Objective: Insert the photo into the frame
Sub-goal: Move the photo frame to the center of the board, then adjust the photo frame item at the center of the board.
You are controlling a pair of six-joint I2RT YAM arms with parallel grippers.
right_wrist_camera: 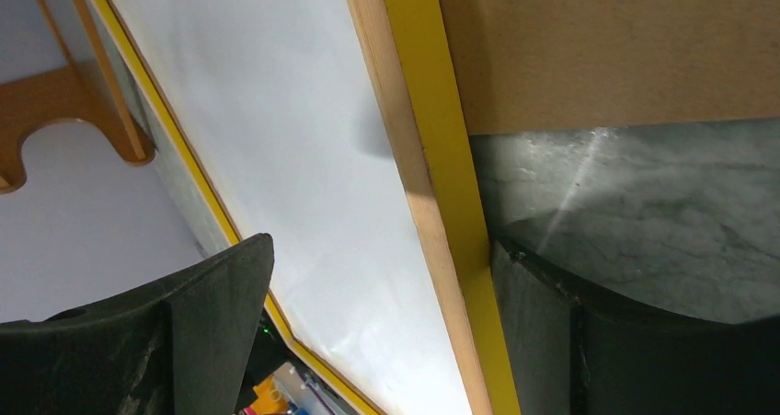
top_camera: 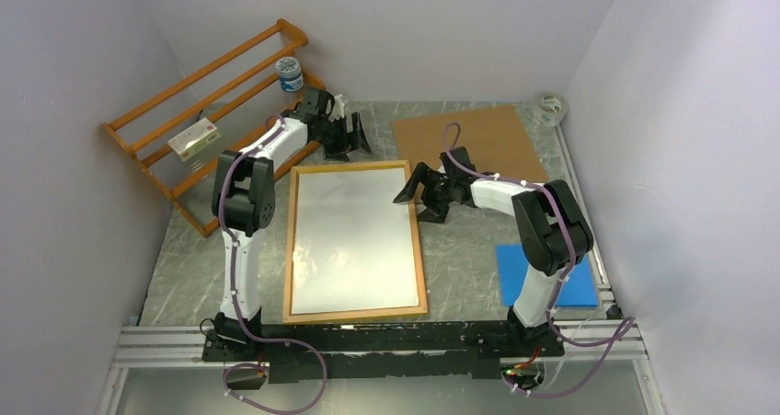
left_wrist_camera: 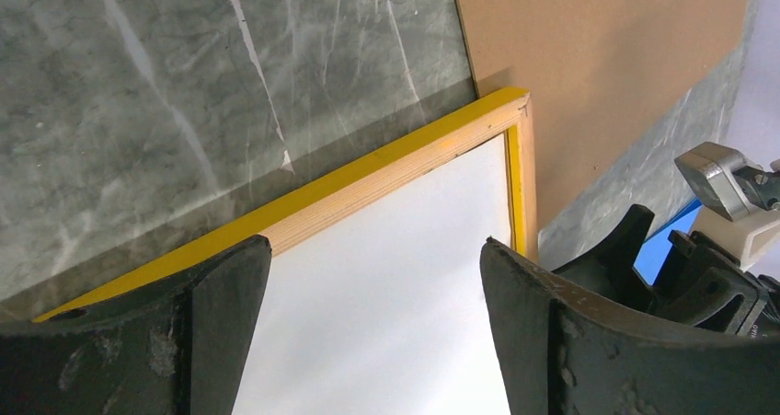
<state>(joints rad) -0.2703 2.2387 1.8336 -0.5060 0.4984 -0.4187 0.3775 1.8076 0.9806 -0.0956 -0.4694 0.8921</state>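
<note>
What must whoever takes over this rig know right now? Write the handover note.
Left hand open, empty, above the far edge of the large thin rectangular yellow-and-wood frame, lying back up.
Right hand open, empty, at its far right corner.
Large rectangular paper photo lies white side up inside the frame: done.
To do, probably: fit the brown backing board lying by that corner.

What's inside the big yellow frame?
A plain white sheet fills the frame, lying flat. Its underside, and anything beneath it, is covered, so no picture shows.
</note>
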